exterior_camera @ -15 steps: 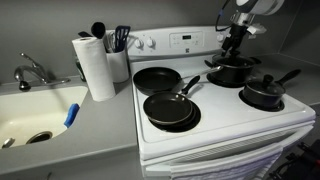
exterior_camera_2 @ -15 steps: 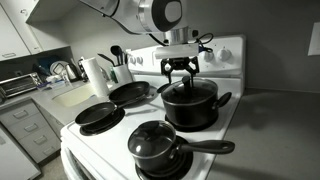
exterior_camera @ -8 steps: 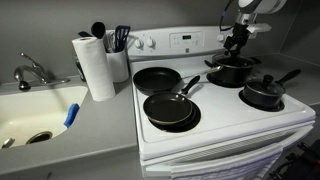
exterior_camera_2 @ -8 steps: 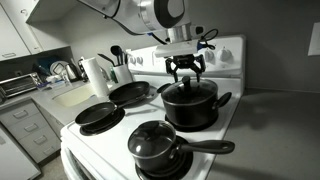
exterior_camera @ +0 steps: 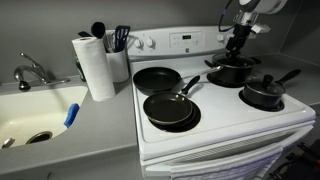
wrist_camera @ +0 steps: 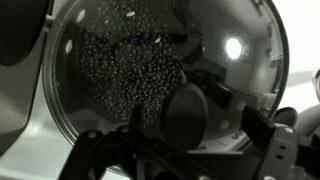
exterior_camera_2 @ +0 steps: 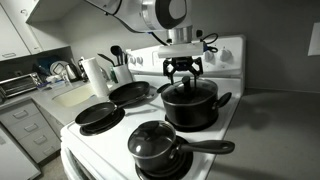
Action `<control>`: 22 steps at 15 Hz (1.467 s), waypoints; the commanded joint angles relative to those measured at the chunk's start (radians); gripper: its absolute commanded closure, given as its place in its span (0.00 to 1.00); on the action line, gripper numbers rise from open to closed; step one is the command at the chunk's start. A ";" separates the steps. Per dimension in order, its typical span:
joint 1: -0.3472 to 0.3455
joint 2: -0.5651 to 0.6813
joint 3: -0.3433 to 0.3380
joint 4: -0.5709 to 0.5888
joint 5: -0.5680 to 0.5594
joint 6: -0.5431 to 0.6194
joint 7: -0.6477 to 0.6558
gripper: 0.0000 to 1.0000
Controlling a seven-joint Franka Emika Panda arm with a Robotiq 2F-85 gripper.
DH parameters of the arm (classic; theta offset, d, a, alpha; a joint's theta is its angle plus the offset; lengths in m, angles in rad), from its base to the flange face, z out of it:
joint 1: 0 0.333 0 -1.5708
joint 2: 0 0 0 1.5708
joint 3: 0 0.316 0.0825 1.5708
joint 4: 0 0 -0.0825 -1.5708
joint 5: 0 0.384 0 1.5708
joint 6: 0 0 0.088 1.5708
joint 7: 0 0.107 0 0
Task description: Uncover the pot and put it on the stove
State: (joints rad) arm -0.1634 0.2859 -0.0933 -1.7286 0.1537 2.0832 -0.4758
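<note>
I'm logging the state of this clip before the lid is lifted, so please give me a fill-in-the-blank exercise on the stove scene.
The gripper hangs above the pot with its jaws ____. The glass lid sits ____ the pot. The stove also carries ____ uncovered frying pans. The paper towel roll stands on the counter between the stove and the ____.
Missing words: open; on; two; sink.

Glossy clear glass lid point(wrist_camera: 120, 80); black pot point(exterior_camera_2: 190, 108) with a dull sheen; stove point(exterior_camera: 222, 132) in smooth white enamel; matt paper roll point(exterior_camera: 97, 68).
</note>
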 commanded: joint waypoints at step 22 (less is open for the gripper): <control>-0.055 0.017 0.025 -0.001 0.026 -0.009 -0.132 0.00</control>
State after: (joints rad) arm -0.2025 0.2918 -0.0858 -1.7300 0.1410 2.0935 -0.6114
